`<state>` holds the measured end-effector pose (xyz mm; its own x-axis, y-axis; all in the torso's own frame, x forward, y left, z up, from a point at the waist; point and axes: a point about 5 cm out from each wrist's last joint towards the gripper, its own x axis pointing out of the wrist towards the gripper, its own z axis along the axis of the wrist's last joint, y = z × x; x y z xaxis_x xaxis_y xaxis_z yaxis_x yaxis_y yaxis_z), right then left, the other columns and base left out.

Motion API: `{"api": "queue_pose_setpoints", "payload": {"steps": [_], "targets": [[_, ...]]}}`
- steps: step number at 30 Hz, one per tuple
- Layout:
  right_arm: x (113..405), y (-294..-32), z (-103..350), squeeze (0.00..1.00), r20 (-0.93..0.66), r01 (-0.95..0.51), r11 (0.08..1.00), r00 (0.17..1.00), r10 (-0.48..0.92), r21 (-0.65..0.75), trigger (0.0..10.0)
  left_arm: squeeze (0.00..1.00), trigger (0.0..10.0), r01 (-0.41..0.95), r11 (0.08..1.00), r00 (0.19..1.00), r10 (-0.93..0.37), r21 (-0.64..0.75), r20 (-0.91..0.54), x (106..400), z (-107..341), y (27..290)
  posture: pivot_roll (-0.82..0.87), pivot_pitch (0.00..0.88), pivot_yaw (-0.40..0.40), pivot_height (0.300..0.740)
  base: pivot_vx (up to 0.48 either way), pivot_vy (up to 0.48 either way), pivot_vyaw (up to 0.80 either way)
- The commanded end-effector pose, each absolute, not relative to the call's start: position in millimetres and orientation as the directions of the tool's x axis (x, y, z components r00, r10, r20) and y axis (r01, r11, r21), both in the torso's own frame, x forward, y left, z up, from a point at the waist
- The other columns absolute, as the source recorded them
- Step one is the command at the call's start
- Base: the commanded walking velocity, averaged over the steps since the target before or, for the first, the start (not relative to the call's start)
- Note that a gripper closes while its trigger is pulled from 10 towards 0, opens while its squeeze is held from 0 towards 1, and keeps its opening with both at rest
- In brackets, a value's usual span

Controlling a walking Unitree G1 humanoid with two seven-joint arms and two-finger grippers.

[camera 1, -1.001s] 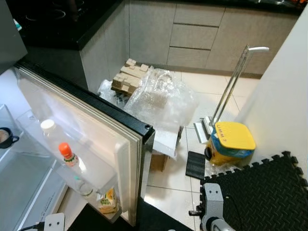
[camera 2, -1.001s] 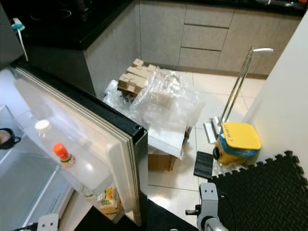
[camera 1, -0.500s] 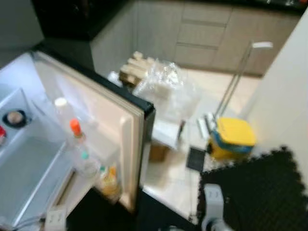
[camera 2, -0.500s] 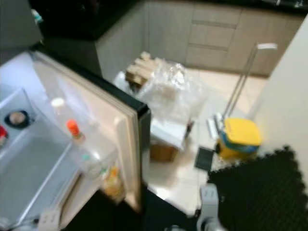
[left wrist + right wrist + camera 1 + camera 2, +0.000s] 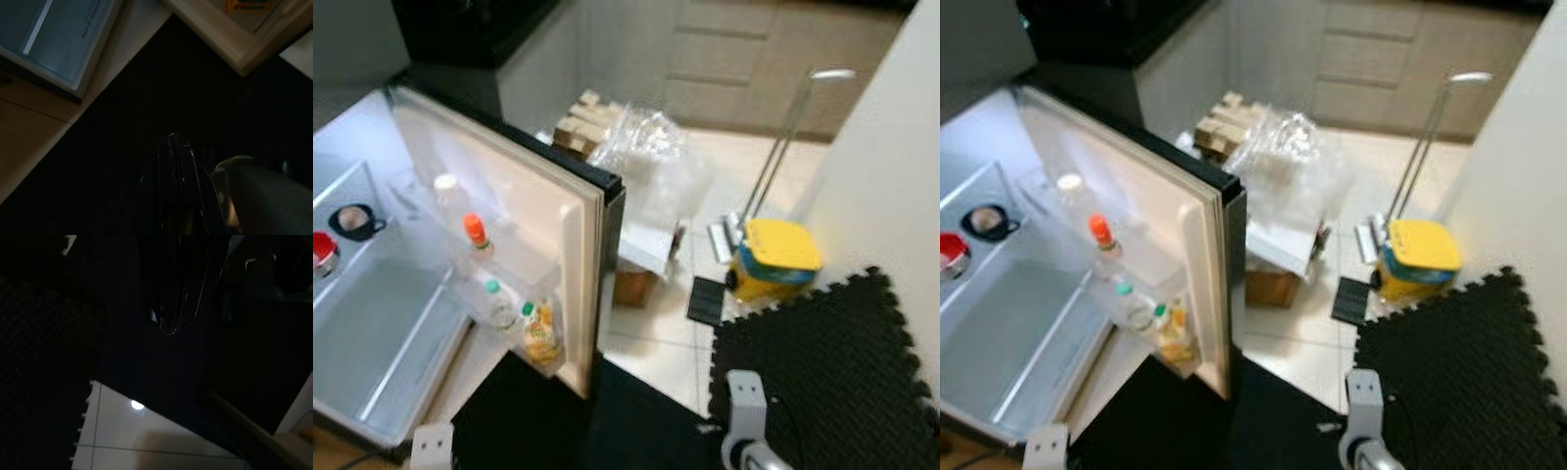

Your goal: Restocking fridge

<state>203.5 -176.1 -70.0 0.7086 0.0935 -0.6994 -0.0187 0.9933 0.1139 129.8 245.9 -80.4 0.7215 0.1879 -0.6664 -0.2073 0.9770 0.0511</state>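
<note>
fridge (image 5: 372, 323): stood open at the robot's left, interior lit, a pale drawer low inside. fridge door (image 5: 563, 255): swung wide toward the robot, its shelves holding a white-capped bottle (image 5: 443, 191), an orange-capped bottle (image 5: 477, 235), a green-capped bottle (image 5: 496, 299) and a yellow-labelled bottle (image 5: 540, 338) lowest down. black foam mat (image 5: 822, 372): lay on the tiled floor at the right, interlocking edge showing. bubble wrap (image 5: 651, 162): heaped over a cardboard box (image 5: 636, 284) just beyond the door's edge, with a stack of wooden blocks (image 5: 579, 122) behind it. yellow mop bucket (image 5: 773, 259): stood near the mat's far corner, a long metal handle rising from it. dark mug (image 5: 354, 220) and red item (image 5: 321, 250): sat on a shelf inside the fridge. left hand (image 5: 175, 147): hung idle over dark floor near the fridge's lower edge, fingers pressed together, holding nothing. right hand (image 5: 172, 325): hung idle in shade above the floor; cannot tell how far apart its fingers were.
</note>
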Motion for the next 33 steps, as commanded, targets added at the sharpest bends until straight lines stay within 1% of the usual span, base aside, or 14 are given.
{"api": "queue_pose_setpoints", "payload": {"steps": [1, 10, 15, 22, 33], "targets": [[202.8, -175.6, -70.2, 0.0, -0.7, -0.059, 0.992, 0.704, 0.118, 0.108, 10.0, 0.0, 10.0, -0.201, 0.979, 0.696, 0.174, 0.043, -0.697, 121.0, -86.3, 238.3, -0.06, 0.098, -0.039, 0.74, 0.0, 0.0, 0.48], [203.7, -174.2, -69.8, 0.0, -0.699, -0.065, 0.991, 0.704, 0.128, 0.116, 10.0, 0.0, 10.0, -0.2, 0.979, 0.694, 0.173, 0.044, -0.699, 120.5, -86.6, 238.1, -0.05, 0.102, -0.045, 0.74, 0.0, 0.0, 0.76], [203.8, -173.4, -69.8, 0.0, -0.698, -0.068, 0.99, 0.703, 0.133, 0.12, 10.0, 0.0, 10.0, -0.201, 0.979, 0.69, 0.167, 0.036, -0.705, 117.7, -89.2, 230.5, -0.05, 0.103, -0.044, 0.74, 0.0, 0.0, 0.8], [203.0, -173.0, -70.2, 0.0, -0.698, -0.067, 0.99, 0.703, 0.134, 0.122, 10.0, 0.0, 10.0, -0.19, 0.981, 0.684, 0.158, 0.036, -0.712, 116.5, -90.2, 229.0, -0.05, 0.105, -0.042, 0.74, 0.0, 0.0, 0.8], [202.4, -172.7, -70.5, 0.0, -0.698, -0.064, 0.99, 0.704, 0.132, 0.123, 10.0, 0.0, 10.0, -0.194, 0.98, 0.685, 0.162, 0.037, -0.71, 124.0, -86.1, 240.9, -0.05, 0.104, -0.038, 0.74, 0.0, 0.0, 0.8]]}}
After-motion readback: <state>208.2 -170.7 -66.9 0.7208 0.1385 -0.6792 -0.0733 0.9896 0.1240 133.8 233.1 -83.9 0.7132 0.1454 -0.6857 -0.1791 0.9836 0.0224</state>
